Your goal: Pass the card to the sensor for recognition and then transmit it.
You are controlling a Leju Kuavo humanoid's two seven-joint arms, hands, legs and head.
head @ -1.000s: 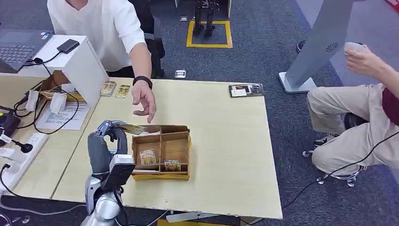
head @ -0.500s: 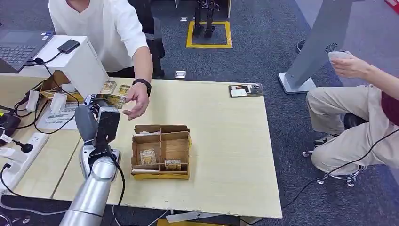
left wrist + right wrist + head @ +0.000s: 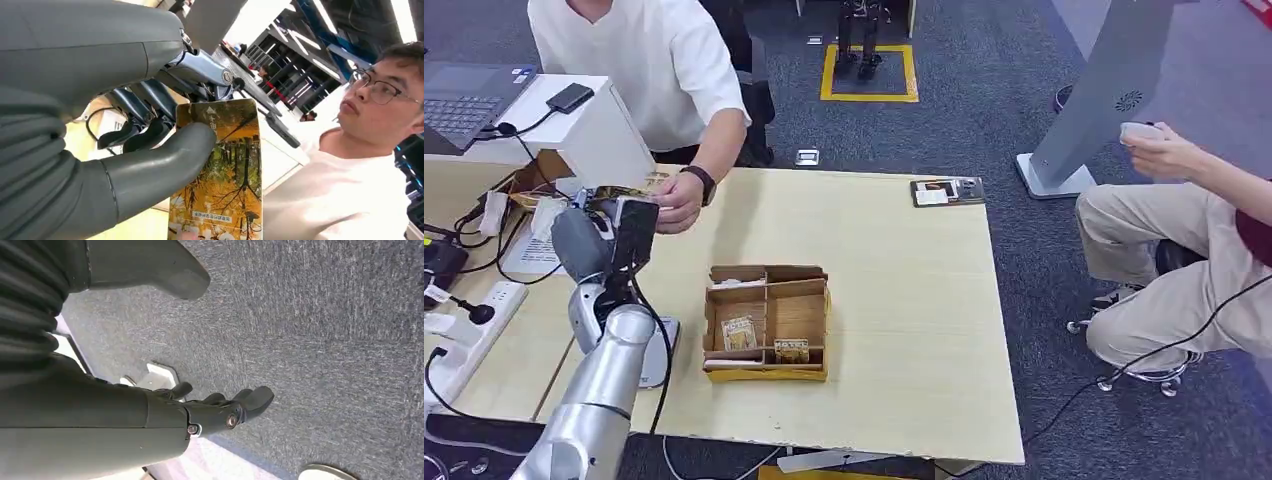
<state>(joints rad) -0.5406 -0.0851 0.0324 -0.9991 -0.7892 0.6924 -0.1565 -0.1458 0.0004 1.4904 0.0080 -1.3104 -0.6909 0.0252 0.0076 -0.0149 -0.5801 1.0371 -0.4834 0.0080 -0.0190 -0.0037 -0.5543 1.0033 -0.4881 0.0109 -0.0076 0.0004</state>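
Yellow-orange card (image 3: 220, 175), printed with autumn trees and small text, pinched by left hand (image 3: 150, 150); right hand (image 3: 220, 410) empty, fingers apart.

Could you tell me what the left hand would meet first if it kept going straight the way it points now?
Probably the person's hand, already at the card the left hand holds.

Card (image 3: 220, 175): thin, printed with autumn trees in yellow and orange, a small white label strip near one end. Pinched between thumb and fingers of the left hand (image 3: 150, 145), raised above the counter's (image 3: 904, 260) far left corner. Held beside the white sensor box (image 3: 604, 140), a person's hand (image 3: 676, 202) touching its far end.
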